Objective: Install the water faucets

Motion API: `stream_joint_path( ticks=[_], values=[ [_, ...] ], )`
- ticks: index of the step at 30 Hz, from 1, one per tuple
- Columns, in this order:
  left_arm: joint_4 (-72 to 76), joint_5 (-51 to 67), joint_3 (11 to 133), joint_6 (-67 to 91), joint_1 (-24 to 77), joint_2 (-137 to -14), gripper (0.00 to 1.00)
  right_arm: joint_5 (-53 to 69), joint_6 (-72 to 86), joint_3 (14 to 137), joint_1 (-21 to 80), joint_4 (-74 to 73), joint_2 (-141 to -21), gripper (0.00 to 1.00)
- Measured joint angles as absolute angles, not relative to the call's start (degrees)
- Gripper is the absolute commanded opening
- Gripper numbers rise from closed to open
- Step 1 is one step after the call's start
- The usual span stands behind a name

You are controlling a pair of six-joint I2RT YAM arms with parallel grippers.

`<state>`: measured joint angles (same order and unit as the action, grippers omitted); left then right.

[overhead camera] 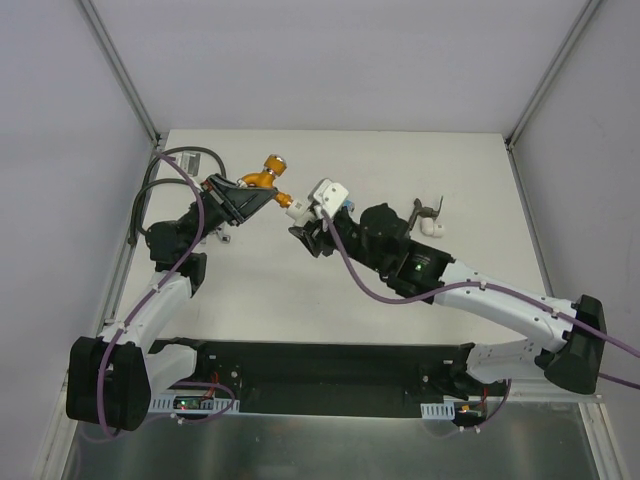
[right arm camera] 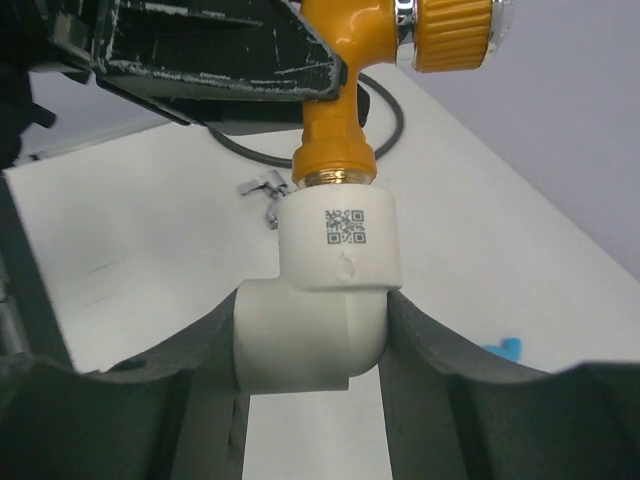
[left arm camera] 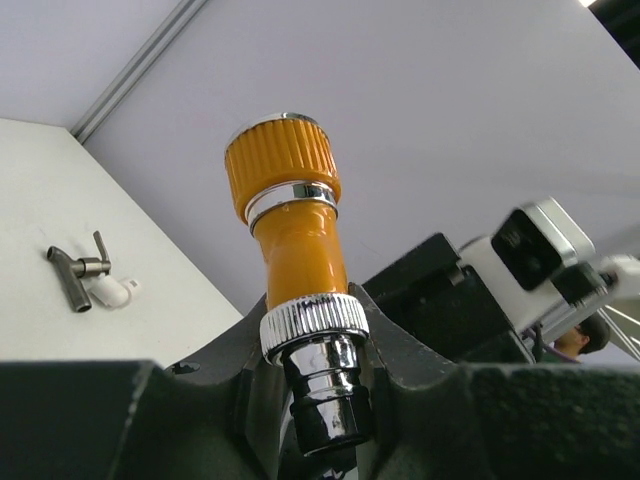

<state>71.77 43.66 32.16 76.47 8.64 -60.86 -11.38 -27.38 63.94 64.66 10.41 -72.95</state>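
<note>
My left gripper (overhead camera: pixel 243 200) (left arm camera: pixel 320 375) is shut on the chrome end of the shiny orange faucet (overhead camera: pixel 266 176) (left arm camera: pixel 295 240) and holds it above the table. My right gripper (overhead camera: pixel 305 222) (right arm camera: pixel 315 345) is shut on a white elbow fitting (overhead camera: pixel 296 206) (right arm camera: pixel 325 290) with a QR code. The orange faucet (right arm camera: pixel 335 110) enters the top of the elbow with its threaded end, a thin brass ring showing at the joint. A dark grey-brown faucet (overhead camera: pixel 428 211) (left arm camera: pixel 75 276) lies on the table at the right. A scrap of blue (right arm camera: pixel 500 350) shows beside my right finger.
A second white elbow (overhead camera: pixel 433 228) (left arm camera: pixel 112 292) lies next to the grey-brown faucet. A black hose (overhead camera: pixel 188 160) (right arm camera: pixel 385 125) curls at the back left. A small silver part (overhead camera: pixel 222 237) (right arm camera: pixel 262 190) lies near the left arm. White walls enclose the table (overhead camera: pixel 400 160).
</note>
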Motion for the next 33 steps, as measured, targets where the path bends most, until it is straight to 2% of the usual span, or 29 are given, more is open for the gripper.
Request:
stream_joint_path(
  ticks=[12,21,24,25,27,28,31,33],
  values=[
    [72.16,45.78,32.16,76.55,8.67,-60.84,0.00,19.86,8.34,64.07,51.27,10.13,-72.73,0.02],
    [71.29,44.60,32.16,76.27,7.86,-60.31,0.00,36.23,34.57,63.59,44.29,24.25,-79.35,0.02],
    [71.11,43.81,32.14,75.77,7.42,-60.29,0.00,39.38,40.73,62.94,43.05,30.52,-81.84,0.18],
    [71.00,43.53,32.14,75.77,7.40,-60.29,0.00,39.83,41.74,62.92,42.85,31.48,-82.24,0.30],
    [71.09,43.27,32.14,75.85,7.40,-60.31,0.00,40.12,42.50,62.76,42.72,32.16,-82.35,0.47],
    [71.22,43.20,32.14,75.85,7.42,-60.31,0.00,40.10,42.17,62.74,42.72,32.18,-82.28,0.63],
    [71.42,43.35,32.14,75.75,7.49,-60.34,0.00,38.92,39.88,62.74,42.74,30.68,-81.65,0.87],
    [71.55,44.58,32.08,75.64,7.66,-60.34,0.00,37.47,37.36,62.76,42.63,29.12,-80.55,0.96]
  ],
)
